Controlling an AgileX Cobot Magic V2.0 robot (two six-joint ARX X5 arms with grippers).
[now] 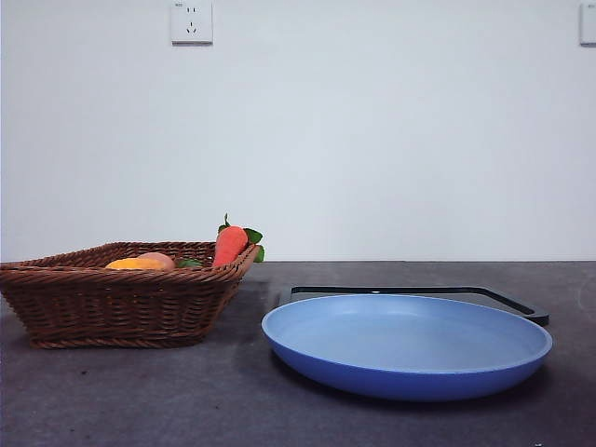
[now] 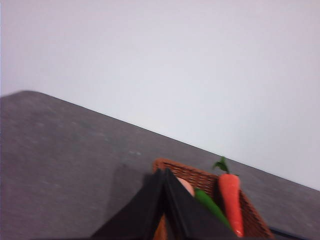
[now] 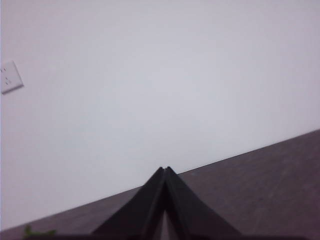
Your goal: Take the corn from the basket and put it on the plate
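Behind the dark grey worktop (image 1: 140, 400) stands a plain white wall carrying a socket plate (image 1: 191, 21) high at left. At far left on the worktop sits the basket (image 1: 112, 303), brown wicker with sloping sides. Inside it, only a thin yellow-orange sliver of the corn (image 1: 126, 264) shows above the rim in the front view, lying low, with a small round peach-orange item (image 1: 158, 260) just beside it. A green piece (image 1: 189, 264) shows next along the rim. At the basket's right corner a red-orange carrot (image 1: 229, 245) leans on the rim, its green leaves uppermost. To the right of the basket, apart from it, rests the plate (image 1: 407, 346), light blue, shallow, nothing on it. Directly behind the plate lies a flat black tray (image 1: 507, 300), its edge visible past the plate's far rim. Neither arm appears in the front view. In the left wrist view the left gripper (image 2: 164, 172) has its fingers pressed together, tips meeting, holding nothing, with the basket and carrot visible beyond them. In the right wrist view the right gripper (image 3: 164, 170) likewise has its fingers pressed together and empty, facing the wall and bare worktop.
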